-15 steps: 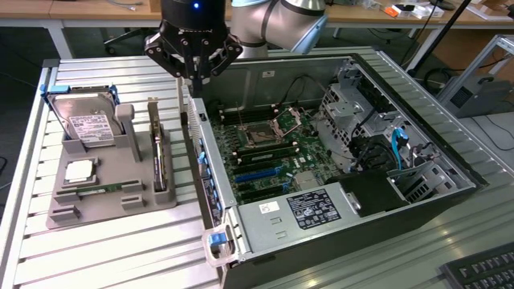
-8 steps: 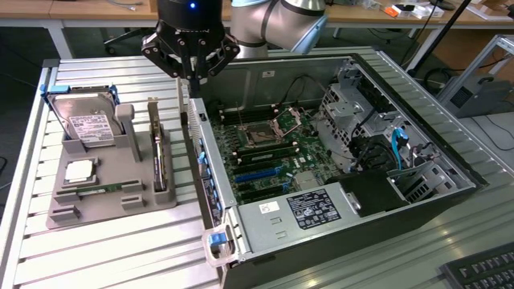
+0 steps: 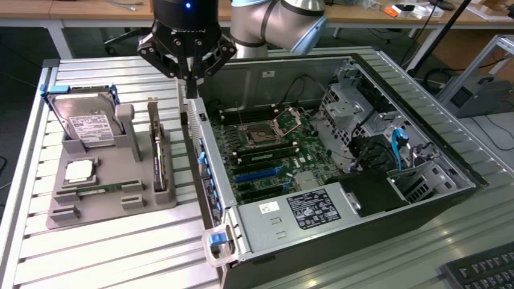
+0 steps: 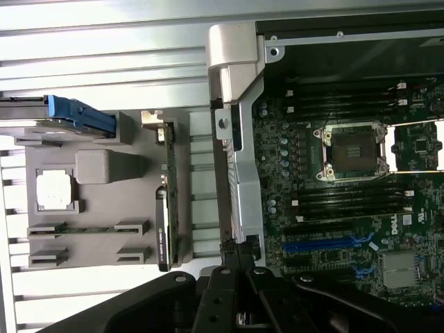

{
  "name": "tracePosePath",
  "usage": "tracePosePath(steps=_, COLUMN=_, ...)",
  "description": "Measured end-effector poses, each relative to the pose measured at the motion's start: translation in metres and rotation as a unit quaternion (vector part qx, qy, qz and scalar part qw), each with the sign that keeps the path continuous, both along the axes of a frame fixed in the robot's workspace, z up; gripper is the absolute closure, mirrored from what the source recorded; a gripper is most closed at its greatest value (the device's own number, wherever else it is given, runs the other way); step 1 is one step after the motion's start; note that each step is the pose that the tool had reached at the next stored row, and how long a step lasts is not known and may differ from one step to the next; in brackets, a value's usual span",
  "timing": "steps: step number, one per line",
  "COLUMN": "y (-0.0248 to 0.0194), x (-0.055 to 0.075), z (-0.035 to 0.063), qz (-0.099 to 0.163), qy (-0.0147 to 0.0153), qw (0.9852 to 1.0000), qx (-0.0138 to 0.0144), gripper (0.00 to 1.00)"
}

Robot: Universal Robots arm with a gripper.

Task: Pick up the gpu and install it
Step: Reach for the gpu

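The gpu (image 3: pixel 158 158) (image 4: pixel 165 208) stood on its long edge in a slot of the grey moulded tray (image 3: pixel 105 209) (image 4: pixel 104 208), untouched by the arm. It was a thin flat card with a dark face on one side and a green circuit board on the other. Its long axis ran roughly parallel to the near wall of the computer case (image 3: pixel 273 72) (image 4: pixel 239 159). Its bright metal bracket sat at the end nearest the hard drive (image 3: pixel 88 126) (image 4: pixel 41 119). In the exterior view that bracket end pointed away from the camera.

The gripper (image 3: pixel 192 90) (image 4: pixel 234 253) hung above the case wall that faces the tray, to the exterior view's right of the card and apart from it. Its black linkage narrowed to a point. The fingers appeared to be pressed together with nothing between them, though their tips blended into the dark wall beneath.

The tray lay on a ribbed metal table (image 3: pixel 105 256) (image 4: pixel 104 41), just beside the case. The silver, boxy hard drive stood in it, held in a blue plastic frame. A square processor chip (image 3: pixel 79 171) (image 4: pixel 54 189) with a pale metal lid lay flat in a recess. A narrow green memory stick (image 3: pixel 92 191) (image 4: pixel 76 227) sat between two small brackets. The case lay open on its side, showing a green motherboard (image 3: pixel 257 156) (image 4: pixel 333 222) with a bare processor socket, black memory slots and blue card slots.
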State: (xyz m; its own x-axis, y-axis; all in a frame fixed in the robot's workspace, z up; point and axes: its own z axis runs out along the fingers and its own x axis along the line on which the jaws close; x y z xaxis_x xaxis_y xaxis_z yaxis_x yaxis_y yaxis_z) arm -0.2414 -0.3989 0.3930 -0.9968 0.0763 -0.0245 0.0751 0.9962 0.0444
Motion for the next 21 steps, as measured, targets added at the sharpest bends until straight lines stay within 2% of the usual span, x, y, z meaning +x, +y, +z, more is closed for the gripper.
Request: tracePosePath(steps=21, y=0.0000, x=-0.013, z=0.0000, qz=0.000, qy=0.0000, qw=1.0000, qx=0.0000, gripper=0.89)
